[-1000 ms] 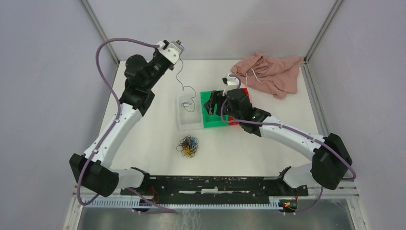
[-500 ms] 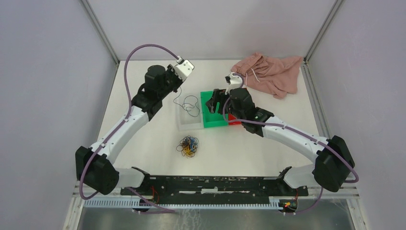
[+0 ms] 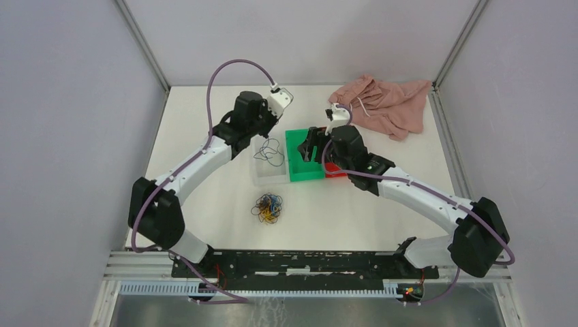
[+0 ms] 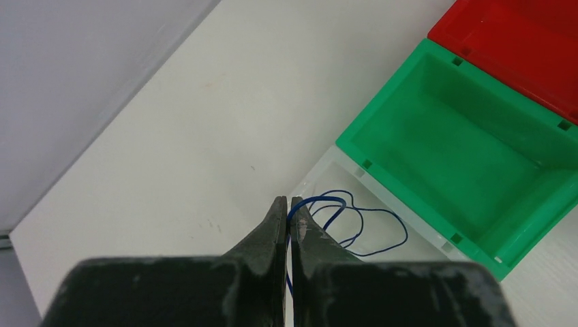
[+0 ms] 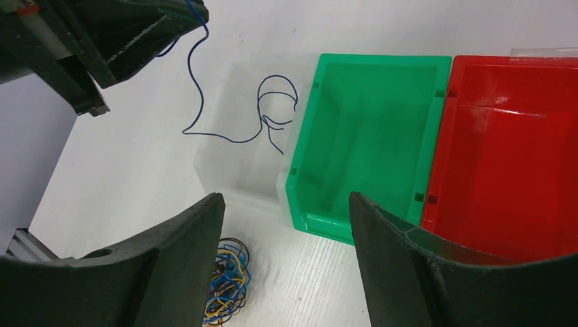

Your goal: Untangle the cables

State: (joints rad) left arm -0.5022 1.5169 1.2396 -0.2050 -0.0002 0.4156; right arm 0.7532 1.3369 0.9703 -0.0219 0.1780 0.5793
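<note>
Left end effector [image 4: 290, 211]: clenched on thin blue wire [image 5: 193, 78], loops inside translucent plastic bin [image 5: 238, 178]. Right end effector [image 5: 285, 208]: released. Tangled multicoloured wires [image 3: 268, 208]: strands indistinct.

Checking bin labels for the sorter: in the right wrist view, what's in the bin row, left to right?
clear bin, with the blue cable looping over it → green bin → red bin
</note>
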